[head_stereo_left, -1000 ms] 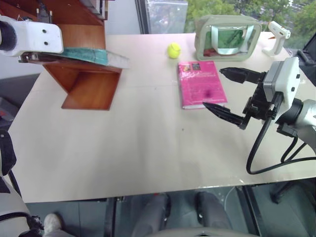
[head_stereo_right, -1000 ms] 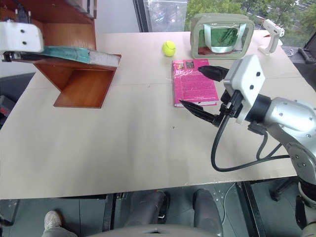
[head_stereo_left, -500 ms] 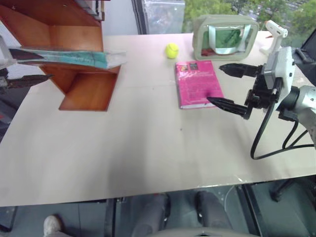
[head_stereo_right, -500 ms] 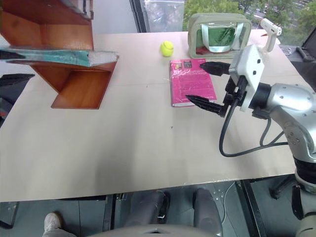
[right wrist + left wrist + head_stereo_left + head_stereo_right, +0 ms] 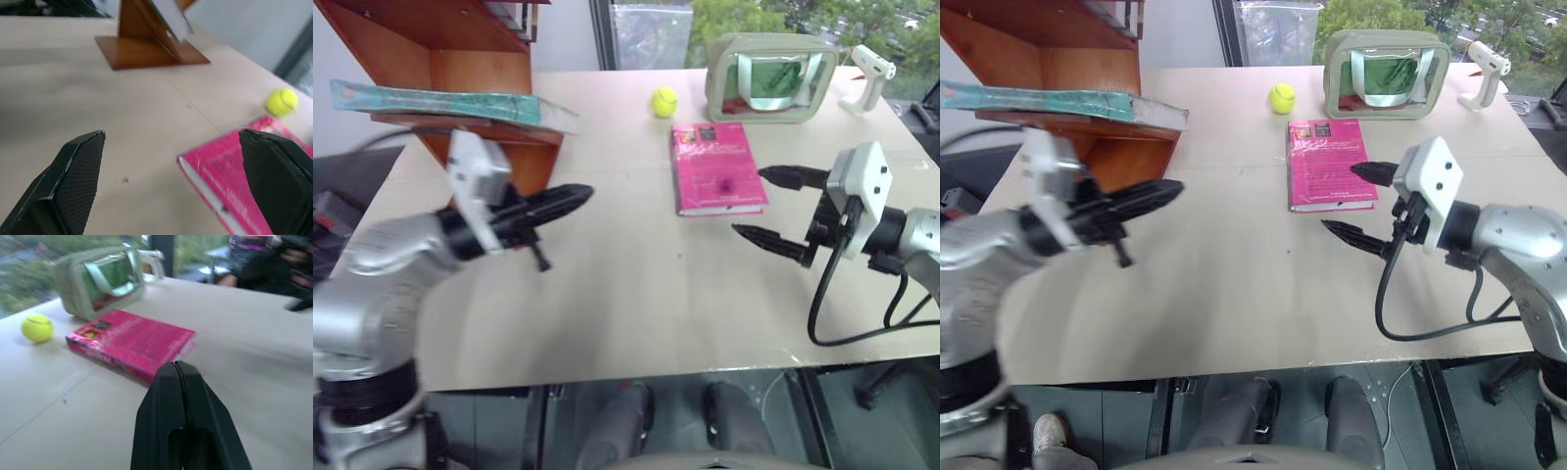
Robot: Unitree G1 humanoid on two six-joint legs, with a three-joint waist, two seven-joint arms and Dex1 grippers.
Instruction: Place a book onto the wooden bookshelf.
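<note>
Nearest, the left gripper (image 5: 570, 197) hangs over the bare table (image 5: 636, 304) with its fingers pressed together and nothing between them, so it carries no load. The right gripper (image 5: 781, 210) has its fingers spread wide beside the pink book (image 5: 716, 166), probably only waiting. Farther back, the green book (image 5: 440, 101) lies flat on a board of the wooden shelf (image 5: 460, 39), so the task looks done. Behind are a tennis ball (image 5: 664, 101) and a pouch (image 5: 766, 63).
</note>
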